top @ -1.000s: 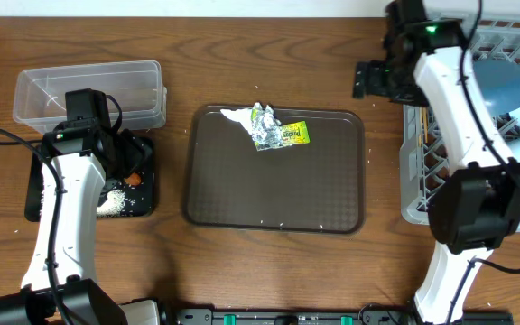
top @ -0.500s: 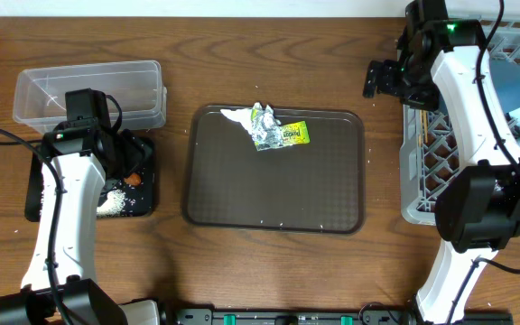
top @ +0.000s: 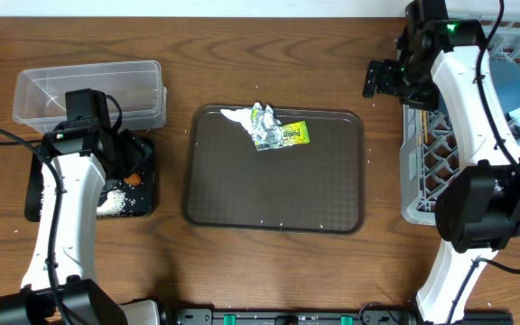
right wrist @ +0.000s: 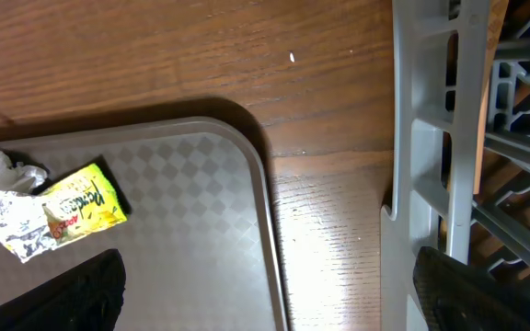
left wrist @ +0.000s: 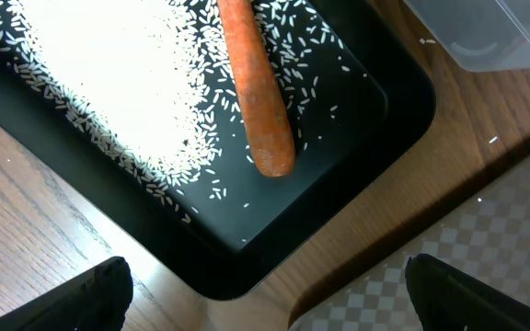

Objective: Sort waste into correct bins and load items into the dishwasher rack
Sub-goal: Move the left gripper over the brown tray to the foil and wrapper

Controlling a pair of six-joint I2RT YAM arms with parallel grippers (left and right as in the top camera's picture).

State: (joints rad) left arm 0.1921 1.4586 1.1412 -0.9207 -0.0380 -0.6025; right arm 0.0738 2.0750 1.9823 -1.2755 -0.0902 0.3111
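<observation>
both empty and wide: left gripper (left wrist: 270, 292) over the carrot stick (left wrist: 258, 101) binned at nine o'clock, right gripper (right wrist: 270, 283) eyeing the wrapper (right wrist: 81, 204).

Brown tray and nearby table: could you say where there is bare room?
The brown tray is bare below the foil and wrapper at its far edge. The table strip between it and the rack is free. Rice crowds the black tray.

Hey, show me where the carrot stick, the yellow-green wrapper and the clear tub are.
carrot stick (left wrist: 254, 92), left wrist view, middle of its length.
yellow-green wrapper (right wrist: 81, 206), right wrist view, centre of its printed face.
clear tub (top: 138, 90), overhead view, bare floor near its right end.
</observation>
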